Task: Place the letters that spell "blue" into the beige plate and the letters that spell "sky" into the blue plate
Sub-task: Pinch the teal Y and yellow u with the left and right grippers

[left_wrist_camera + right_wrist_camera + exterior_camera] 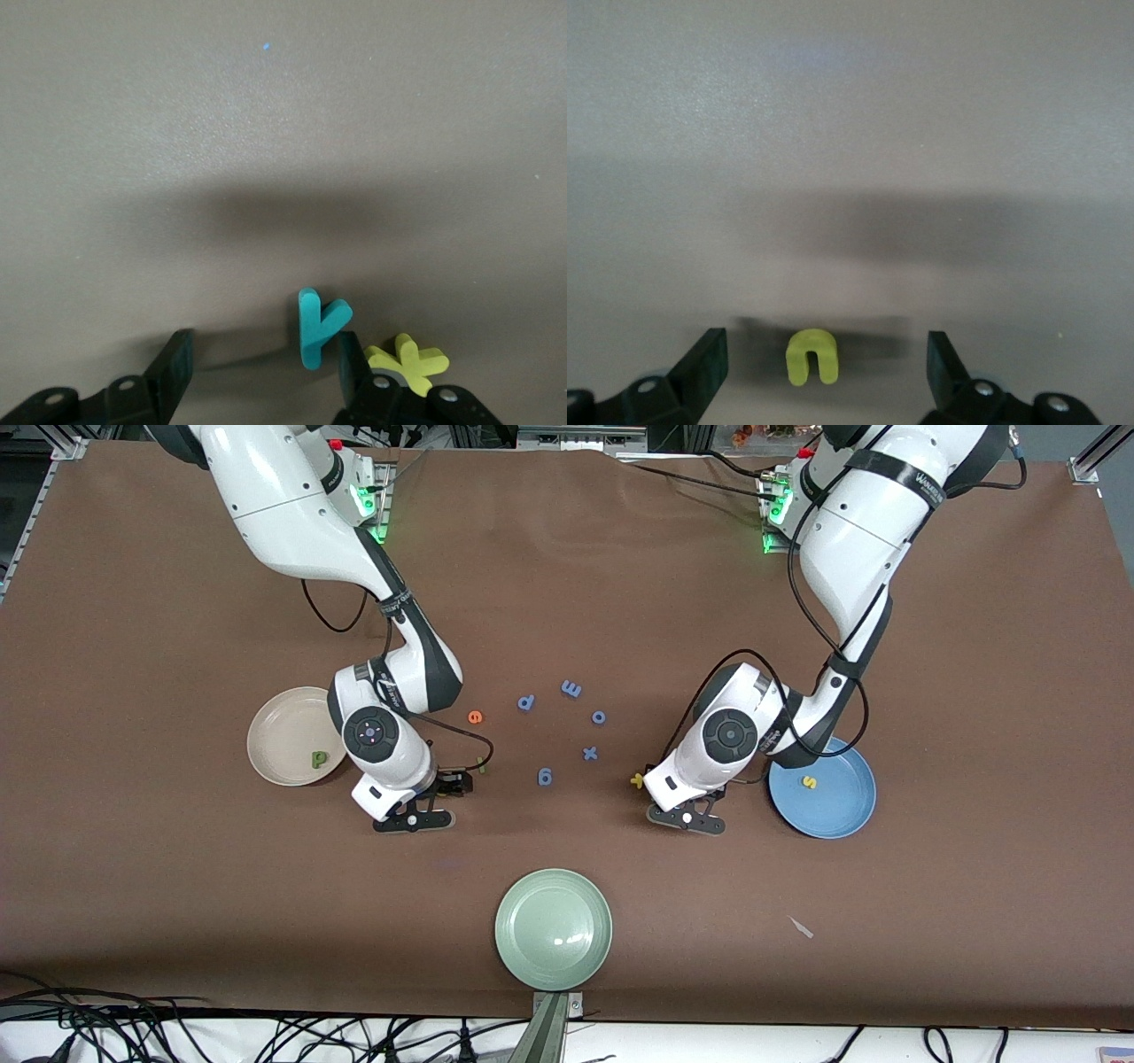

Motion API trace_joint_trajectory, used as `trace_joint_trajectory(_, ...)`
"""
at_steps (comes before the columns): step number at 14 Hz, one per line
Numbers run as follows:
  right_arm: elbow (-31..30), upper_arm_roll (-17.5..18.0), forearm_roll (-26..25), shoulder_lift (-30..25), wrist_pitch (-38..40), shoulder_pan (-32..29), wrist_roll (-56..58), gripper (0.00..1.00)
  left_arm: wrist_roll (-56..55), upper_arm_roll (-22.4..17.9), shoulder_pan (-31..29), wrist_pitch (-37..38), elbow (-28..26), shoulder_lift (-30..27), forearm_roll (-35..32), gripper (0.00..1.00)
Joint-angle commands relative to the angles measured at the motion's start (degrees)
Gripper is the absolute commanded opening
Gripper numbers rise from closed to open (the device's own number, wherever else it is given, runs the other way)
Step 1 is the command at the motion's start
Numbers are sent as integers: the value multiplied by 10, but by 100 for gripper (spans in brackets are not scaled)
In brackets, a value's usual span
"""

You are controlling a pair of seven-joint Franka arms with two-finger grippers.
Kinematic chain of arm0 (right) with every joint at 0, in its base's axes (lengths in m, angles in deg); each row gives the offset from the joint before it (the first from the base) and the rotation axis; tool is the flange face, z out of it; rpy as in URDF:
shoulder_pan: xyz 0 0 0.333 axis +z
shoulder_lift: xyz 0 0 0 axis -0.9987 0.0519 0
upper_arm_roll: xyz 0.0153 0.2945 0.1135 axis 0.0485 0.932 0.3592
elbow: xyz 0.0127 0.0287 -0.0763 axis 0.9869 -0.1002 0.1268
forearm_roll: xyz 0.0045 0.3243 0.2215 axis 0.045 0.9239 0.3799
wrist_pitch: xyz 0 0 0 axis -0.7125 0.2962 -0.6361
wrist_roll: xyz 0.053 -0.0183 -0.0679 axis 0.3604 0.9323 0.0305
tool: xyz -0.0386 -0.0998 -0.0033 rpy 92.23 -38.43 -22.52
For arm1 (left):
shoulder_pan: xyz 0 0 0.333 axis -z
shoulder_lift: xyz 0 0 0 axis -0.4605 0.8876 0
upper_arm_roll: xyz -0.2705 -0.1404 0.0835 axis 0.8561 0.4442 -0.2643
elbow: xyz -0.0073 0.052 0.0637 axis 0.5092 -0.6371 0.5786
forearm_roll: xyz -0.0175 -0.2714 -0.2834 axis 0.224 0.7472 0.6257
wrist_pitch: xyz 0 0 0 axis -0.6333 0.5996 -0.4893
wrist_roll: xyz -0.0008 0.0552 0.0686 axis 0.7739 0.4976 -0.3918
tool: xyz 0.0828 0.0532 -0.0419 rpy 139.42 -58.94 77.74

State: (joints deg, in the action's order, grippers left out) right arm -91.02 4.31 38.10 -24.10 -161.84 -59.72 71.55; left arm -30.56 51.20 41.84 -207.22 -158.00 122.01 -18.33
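Note:
My left gripper (264, 345) is down at the table, open, with the teal y (317, 326) between its fingers and touching one fingertip (347, 347). The yellow k (409, 362) lies just outside that finger, and it also shows in the front view (637, 780) beside the left gripper (654, 781). My right gripper (825, 343) is open around the yellow u (812, 356), which lies flat on the table. The green b (319, 759) is in the beige plate (279, 735). The yellow s (808, 781) is in the blue plate (842, 802). The orange e (476, 716) and the olive l (481, 763) lie near the right gripper (454, 782).
Blue letters lie in the middle of the table: d (526, 702), m (571, 688), o (599, 716), x (590, 754) and 6 (545, 777). A pale green plate (554, 957) sits nearest the front camera. A small scrap (801, 927) lies on the brown cloth.

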Motion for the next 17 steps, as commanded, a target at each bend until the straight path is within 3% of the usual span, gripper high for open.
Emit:
trace_joint_trajectory(1,10,0,11,10,0,10,-22,99,-5,-3,6,-24,19,12,-17,74)
trace_joint_trajectory(4,-8,-1,11,6,1,16,-24,87,-6,-3,6,-26,19,14,-15,69)
trace_joint_trajectory(7,-12,-1,11,4,2,14,-21,64,-7,-3,7,-27,19,17,-20,64)
trace_joint_trajectory(8,-12,-2,12,3,2,14,-21,54,-7,-3,6,-27,19,16,-20,56)
trace_joint_trajectory(9,-12,-2,12,3,2,13,-20,45,-7,-2,7,-26,19,15,-20,38)
trace_joint_trajectory(10,-12,-2,12,3,2,13,-20,36,-7,-2,7,-26,19,14,-20,27)
trace_joint_trajectory(13,-10,-3,12,1,3,10,-17,9,-7,-3,6,-26,19,14,-21,21)
trace_joint_trajectory(17,-6,-7,12,-44,75,-17,10,2,-4,-3,-4,2,15,-1,-22,13)
